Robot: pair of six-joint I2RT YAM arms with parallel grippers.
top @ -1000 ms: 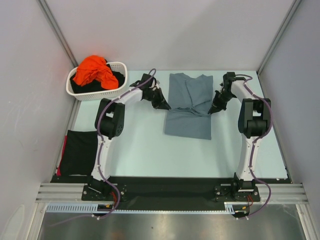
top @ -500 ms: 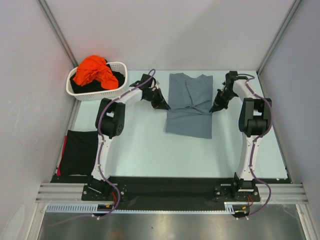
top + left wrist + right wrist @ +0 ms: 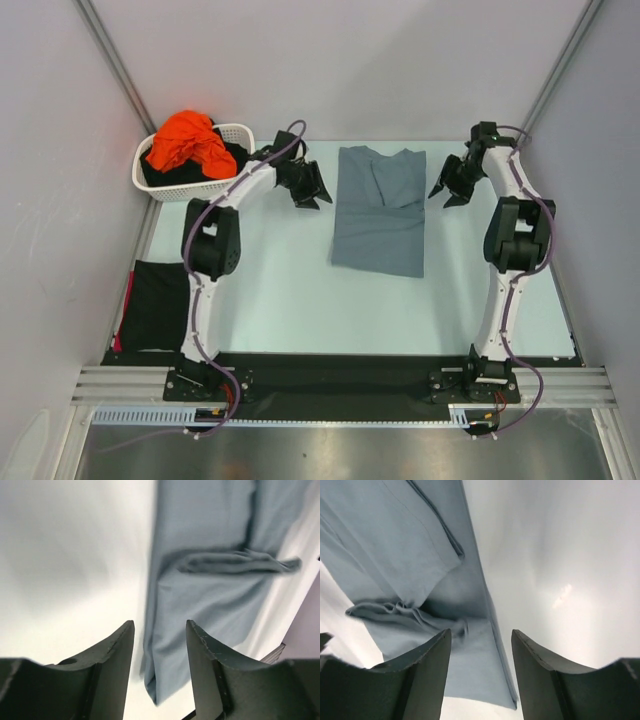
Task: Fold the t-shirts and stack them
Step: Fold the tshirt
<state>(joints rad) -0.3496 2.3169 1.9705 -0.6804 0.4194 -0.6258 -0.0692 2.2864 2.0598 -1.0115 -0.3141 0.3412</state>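
a: how will the slate grey-blue t-shirt [image 3: 378, 225] handle?
b: light and limp, with no stiffness at all. it lies flat in the middle of the desk [image 3: 280, 300], sleeves folded inward so it makes a tall narrow panel, collar toward the top of the frame. lifted from a single point, it would sag and spill its folds.
a: so where to take hold?
b: i'd say both corners of one short end together, one gripper per corner, pinching through every layer. the sleeve fold across the upper half bunches into a ridge, and that's the part likeliest to slip loose.
a: and the arms?
b: both reach far up the desk, elbows bent, wrists turned in toward the shirt. the left gripper [image 3: 310, 196] hangs just off the shirt's left edge and the right gripper [image 3: 452, 193] just off its right edge, both level with the upper half.
a: holding anything?
b: no. each wrist view shows the fingers parted, with only desk and cloth beneath. the left wrist view is blurred, so i can't tell whether a fingertip brushes the cloth.
a: the other shirts?
b: an orange t-shirt [image 3: 185, 140] is heaped in the white basket [image 3: 190, 190] at upper left, and a folded black t-shirt [image 3: 160, 305] lies at lower left.
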